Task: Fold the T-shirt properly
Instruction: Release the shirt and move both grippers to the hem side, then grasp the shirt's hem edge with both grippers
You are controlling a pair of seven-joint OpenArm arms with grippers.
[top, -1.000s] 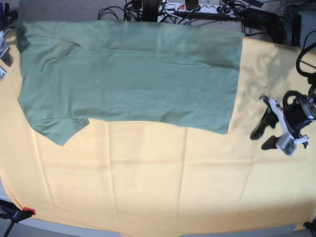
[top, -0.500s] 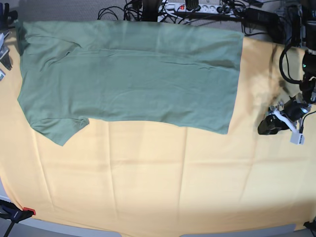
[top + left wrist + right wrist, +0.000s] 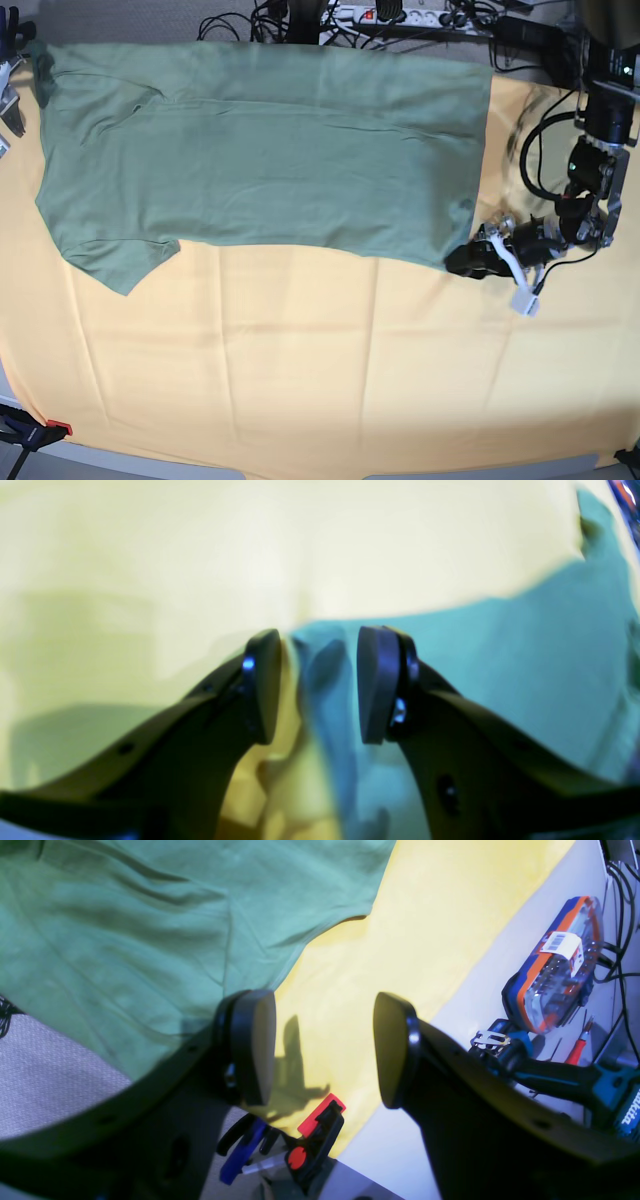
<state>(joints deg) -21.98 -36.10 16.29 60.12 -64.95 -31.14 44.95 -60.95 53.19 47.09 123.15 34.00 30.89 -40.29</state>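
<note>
The sage-green T-shirt (image 3: 260, 150) lies flat across the far half of the yellow-orange cloth (image 3: 300, 370), with one sleeve at the near left. My left gripper (image 3: 465, 262) sits low at the shirt's near right hem corner. In the left wrist view the left gripper (image 3: 310, 680) is open, with the edge of the shirt (image 3: 500, 670) between its fingers. My right gripper (image 3: 325, 1050) is open and empty, hovering over the edge of the shirt (image 3: 125, 915) and the cloth; I cannot make it out in the base view.
A red-and-black clamp (image 3: 315, 1135) grips the cloth's edge below the right gripper. An orange-and-blue bit case (image 3: 555, 965) and a teal drill (image 3: 600, 1090) lie on the white table beside it. Cables and a power strip (image 3: 400, 20) run along the far edge. Another clamp (image 3: 40, 432) is at the near left corner.
My left arm has swung left from the bare cloth at the right to the shirt's near right hem corner. The shirt has not moved.
</note>
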